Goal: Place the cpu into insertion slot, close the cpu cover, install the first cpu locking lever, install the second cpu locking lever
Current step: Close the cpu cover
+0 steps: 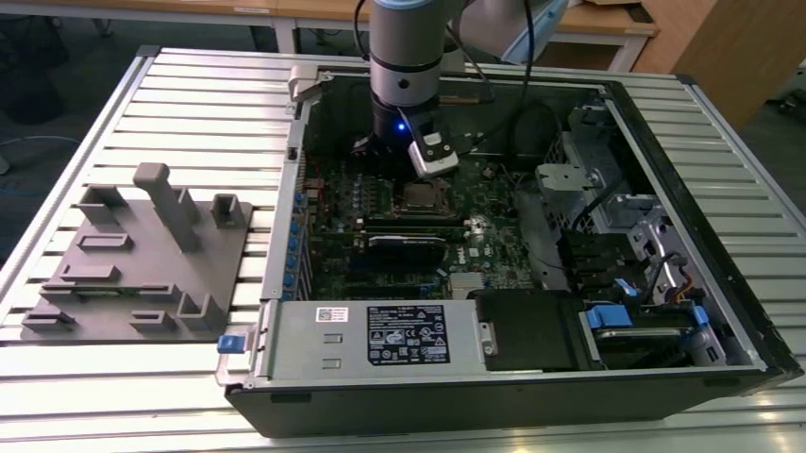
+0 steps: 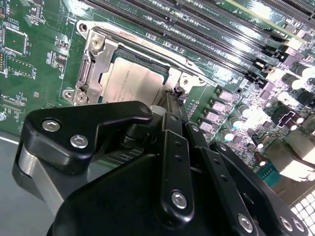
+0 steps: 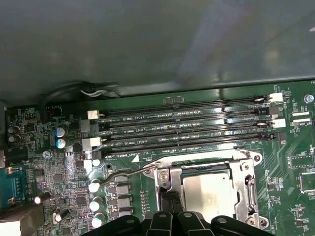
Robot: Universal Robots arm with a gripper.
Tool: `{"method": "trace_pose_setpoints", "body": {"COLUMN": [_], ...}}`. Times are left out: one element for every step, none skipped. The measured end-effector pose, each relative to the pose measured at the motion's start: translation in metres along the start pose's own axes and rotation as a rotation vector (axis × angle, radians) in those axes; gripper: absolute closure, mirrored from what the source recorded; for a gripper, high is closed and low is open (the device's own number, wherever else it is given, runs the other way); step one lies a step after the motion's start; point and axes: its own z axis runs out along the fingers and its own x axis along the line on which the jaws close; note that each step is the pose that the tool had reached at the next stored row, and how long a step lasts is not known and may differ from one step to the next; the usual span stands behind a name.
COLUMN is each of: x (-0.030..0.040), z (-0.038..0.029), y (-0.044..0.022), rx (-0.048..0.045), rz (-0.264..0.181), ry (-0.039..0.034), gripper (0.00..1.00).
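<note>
The cpu (image 2: 130, 83) lies flat in the socket on the green motherboard, its silvery top showing through the window of the cpu cover (image 2: 94, 69), which lies down over it. The insertion slot beneath them is hidden. In the first wrist view the cpu (image 3: 209, 194) and cpu cover (image 3: 247, 182) appear again, and a thin wire locking lever (image 3: 129, 171) angles out from the socket's corner. Another lever (image 2: 142, 45) runs along the socket's edge by the memory slots. My gripper (image 2: 170, 101) is shut, with its tips together at the socket's side beside the cover. In the exterior view the gripper (image 1: 416, 177) hangs just above the cpu (image 1: 421, 195).
Long black memory slots (image 3: 187, 128) run beside the socket, with the grey case wall (image 3: 147, 39) and a cable (image 3: 93, 89) beyond. Capacitors (image 3: 94, 187) stand near the lever's end. A grey fixture plate (image 1: 139, 255) lies outside the case; the power supply (image 1: 377, 335) is at the case's front.
</note>
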Motion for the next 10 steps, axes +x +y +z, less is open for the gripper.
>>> {"method": "trace_pose_setpoints", "body": {"x": [0.0000, 0.0001, 0.0001, 0.0001, 0.0001, 0.0000, 0.0000, 0.0001, 0.0001, 0.0000], "z": [0.0001, 0.0004, 0.0005, 0.0005, 0.0006, 0.0006, 0.0006, 0.0007, 0.0006, 0.0002], "y": [0.0000, 0.0000, -0.0001, 0.0000, 0.0000, 0.0000, 0.0000, 0.0000, 0.0000, 0.0001], "rx": [0.0000, 0.0001, 0.0002, 0.0002, 0.0002, 0.0001, 0.0000, 0.0000, -0.0001, -0.0006], "rz": [0.000, 0.000, 0.000, 0.000, 0.000, 0.000, 0.000, 0.000, 0.000, 0.000], "ry": [0.0001, 0.0001, 0.0001, 0.0001, 0.0001, 0.0001, 0.0000, 0.0000, -0.0001, -0.0004], "gripper": [0.90, 0.90, 0.90, 0.90, 0.90, 0.90, 0.90, 0.90, 0.90, 0.90]}}
